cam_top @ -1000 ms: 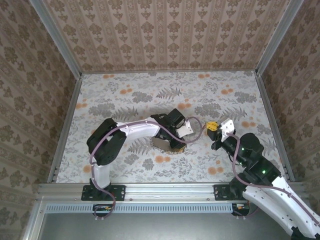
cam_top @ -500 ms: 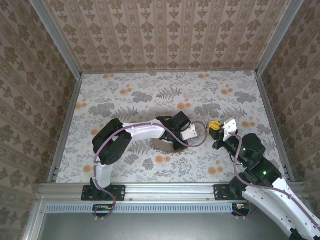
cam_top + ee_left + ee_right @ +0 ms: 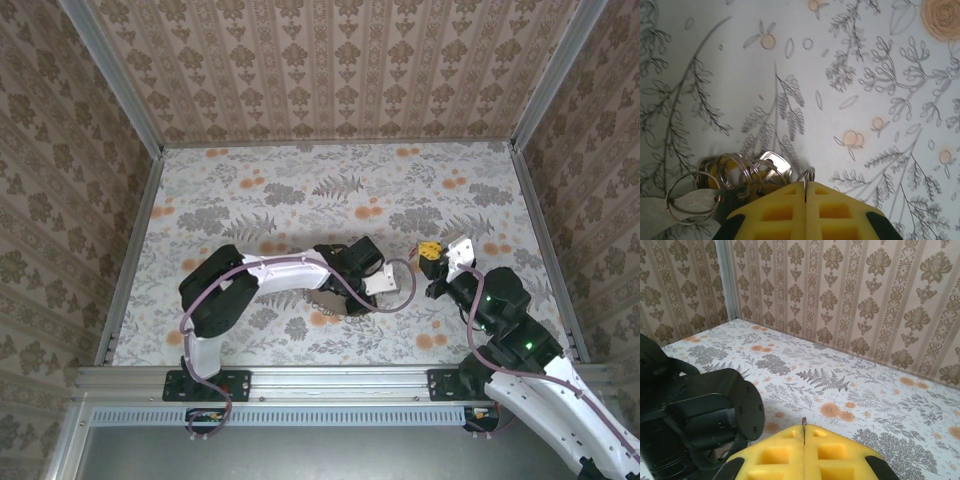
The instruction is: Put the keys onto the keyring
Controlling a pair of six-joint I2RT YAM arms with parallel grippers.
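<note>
- Left hand [image 3: 372, 283] had drawn nearer along the desk [image 3: 250, 190], fingers closed, pinching the keyring [image 3: 742, 170]; keys [image 3: 775, 162] bunched beside it.
- Right hand [image 3: 804, 427] stayed closed right of it, so threading looked unfinished.

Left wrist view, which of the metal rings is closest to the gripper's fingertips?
The small loop right at the shut tips of the left gripper, just right of the silver key. The big ring lies far left, the coiled ones between.

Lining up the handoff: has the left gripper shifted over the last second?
Yes. In the top view the left gripper has come down the picture, toward the near rail at the table's front edge, with little sideways shift.
</note>
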